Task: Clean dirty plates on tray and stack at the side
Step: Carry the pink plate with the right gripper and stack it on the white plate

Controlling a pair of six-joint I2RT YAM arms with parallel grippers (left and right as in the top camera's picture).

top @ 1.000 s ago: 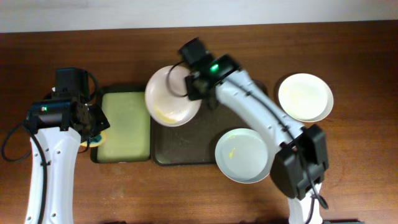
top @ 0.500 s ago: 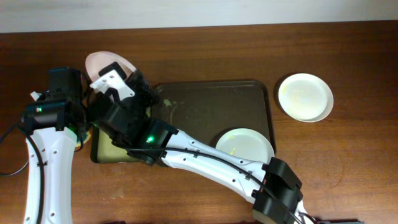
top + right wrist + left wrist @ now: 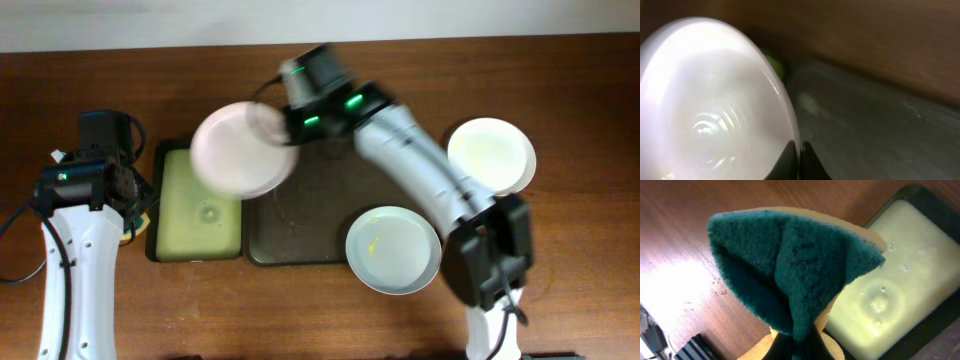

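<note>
Pale held plate: blurred, over the left end of the big tray and the upper right corner of the small tray.
Right hand: pinched tight on the held plate's rim.
Left hand: squeezed on the green sponge, beside the small tray.
Second plate: on the big tray's lower right corner, hanging over its rim, with a small yellow smear.
Third plate: on the bench, right of the big tray.
</note>
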